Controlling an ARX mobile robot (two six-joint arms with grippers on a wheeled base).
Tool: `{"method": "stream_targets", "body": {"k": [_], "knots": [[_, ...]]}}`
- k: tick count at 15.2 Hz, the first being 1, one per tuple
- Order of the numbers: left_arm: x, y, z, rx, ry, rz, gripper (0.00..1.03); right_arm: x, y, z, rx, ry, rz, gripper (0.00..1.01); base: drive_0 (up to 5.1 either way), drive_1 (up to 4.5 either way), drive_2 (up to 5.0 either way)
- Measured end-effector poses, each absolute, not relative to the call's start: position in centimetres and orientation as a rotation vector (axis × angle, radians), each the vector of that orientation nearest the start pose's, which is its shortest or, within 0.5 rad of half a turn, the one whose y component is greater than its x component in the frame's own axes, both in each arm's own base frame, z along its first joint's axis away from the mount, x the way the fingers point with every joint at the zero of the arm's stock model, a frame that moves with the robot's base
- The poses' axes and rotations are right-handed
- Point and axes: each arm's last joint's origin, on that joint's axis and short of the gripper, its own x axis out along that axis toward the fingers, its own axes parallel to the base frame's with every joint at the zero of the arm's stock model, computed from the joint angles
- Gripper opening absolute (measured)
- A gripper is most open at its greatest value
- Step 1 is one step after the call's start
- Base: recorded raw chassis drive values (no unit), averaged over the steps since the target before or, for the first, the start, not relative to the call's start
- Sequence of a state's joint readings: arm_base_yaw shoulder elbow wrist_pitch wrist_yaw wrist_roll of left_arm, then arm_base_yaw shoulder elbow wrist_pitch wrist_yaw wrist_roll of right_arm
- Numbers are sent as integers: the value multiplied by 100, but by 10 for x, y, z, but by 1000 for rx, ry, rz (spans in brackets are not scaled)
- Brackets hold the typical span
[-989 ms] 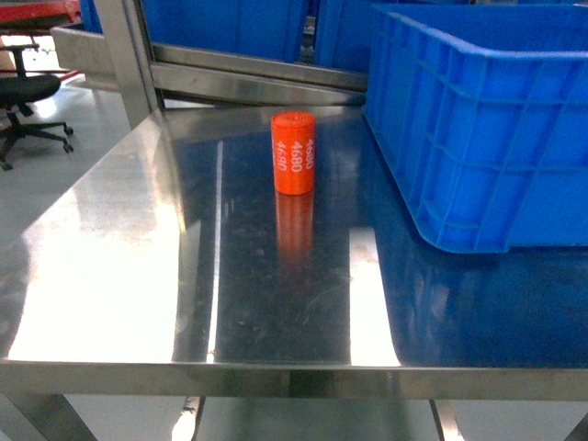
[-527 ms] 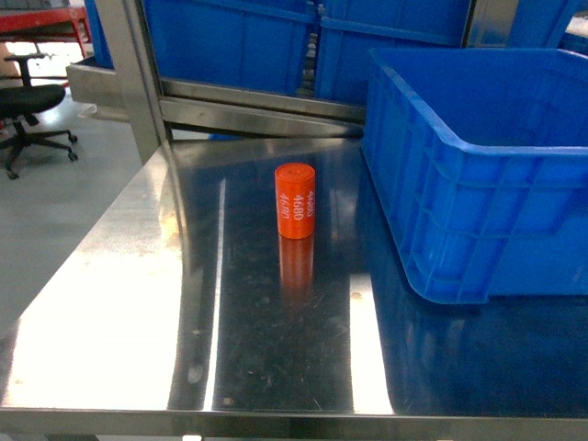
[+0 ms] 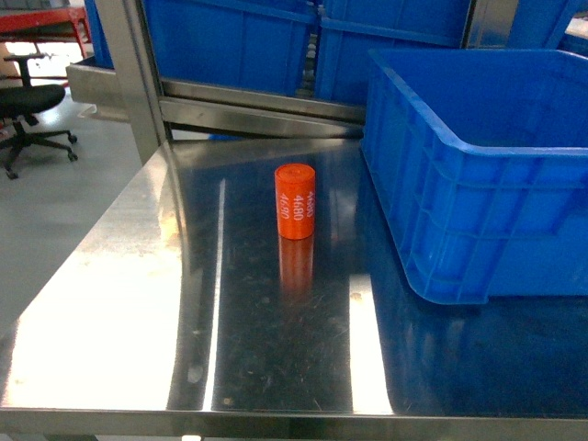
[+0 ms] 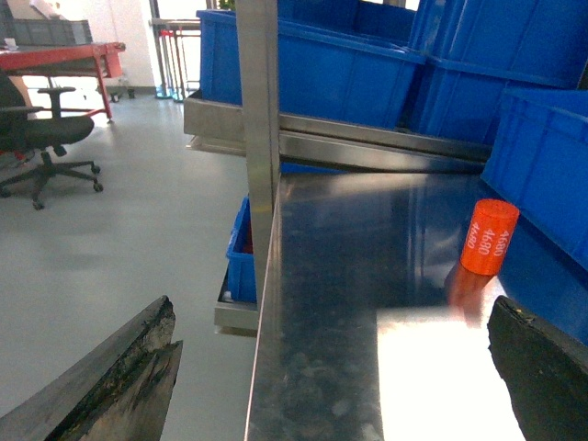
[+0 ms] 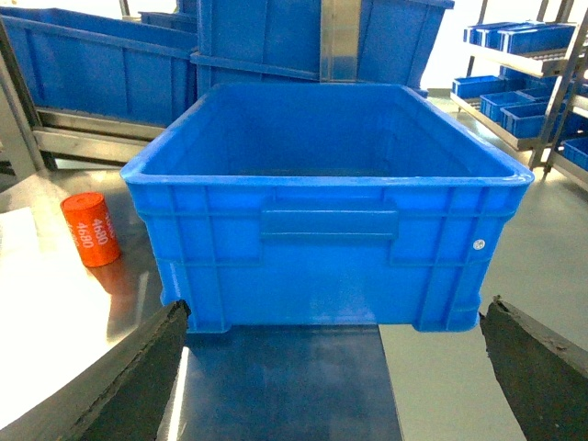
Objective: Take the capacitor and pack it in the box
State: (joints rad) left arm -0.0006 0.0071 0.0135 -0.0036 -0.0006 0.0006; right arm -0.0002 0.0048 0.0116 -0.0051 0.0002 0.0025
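Fingers of the left gripper (image 4: 331, 367): spread wide apart, nothing between them, seen as two dark worn tips at the lower corners of the left wrist view. Fingers of the right gripper (image 5: 331, 367): likewise spread apart and empty. Neither gripper appears in the head view.

Capacitor (image 3: 295, 201): orange cylinder with white "4680" print, stood upright on end on the steel surface (image 3: 119, 303), long axis vertical. It is placed near the middle of the surface, just left of the large blue crate (image 3: 478, 184) but apart from it.

Bearing from the left gripper: ahead and to the right, across open steel with nothing in the way. Bearing from the right gripper: ahead and far to the left, with the blue crate filling most of the space directly in front.

Judgement: the left arm is better placed for the pick, since its path is unobstructed; a sideways close round the upright body is suggested.

Pink box: not seen in any view.
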Motion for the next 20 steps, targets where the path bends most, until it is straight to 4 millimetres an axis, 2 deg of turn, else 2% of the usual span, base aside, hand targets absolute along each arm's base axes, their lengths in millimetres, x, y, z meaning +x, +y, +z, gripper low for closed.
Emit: {"method": "stream_targets", "body": {"k": [7, 8, 10, 12, 14, 17, 20], "knots": [[98, 0, 166, -4, 12, 7, 98, 97, 0, 167, 2, -2, 0, 98, 0, 0, 0], [102, -2, 167, -22, 22, 34, 98, 97, 0, 167, 2, -1, -1, 98, 0, 0, 0], [126, -7, 180, -40, 15, 56, 98, 97, 0, 167, 2, -2, 0, 98, 0, 0, 0], [170, -19, 204, -59, -57, 30, 98, 97, 0, 167, 2, -2, 0, 98, 0, 0, 0], [209, -37, 210, -60, -63, -44, 98, 97, 0, 167, 2, -2, 0, 98, 0, 0, 0], [263, -67, 193, -26, 41, -115, 98, 97, 0, 167, 2, -1, 0, 98, 0, 0, 0], [301, -97, 172, 10, 132, -208, 98, 97, 0, 167, 2, -2, 0, 98, 0, 0, 0]]}}
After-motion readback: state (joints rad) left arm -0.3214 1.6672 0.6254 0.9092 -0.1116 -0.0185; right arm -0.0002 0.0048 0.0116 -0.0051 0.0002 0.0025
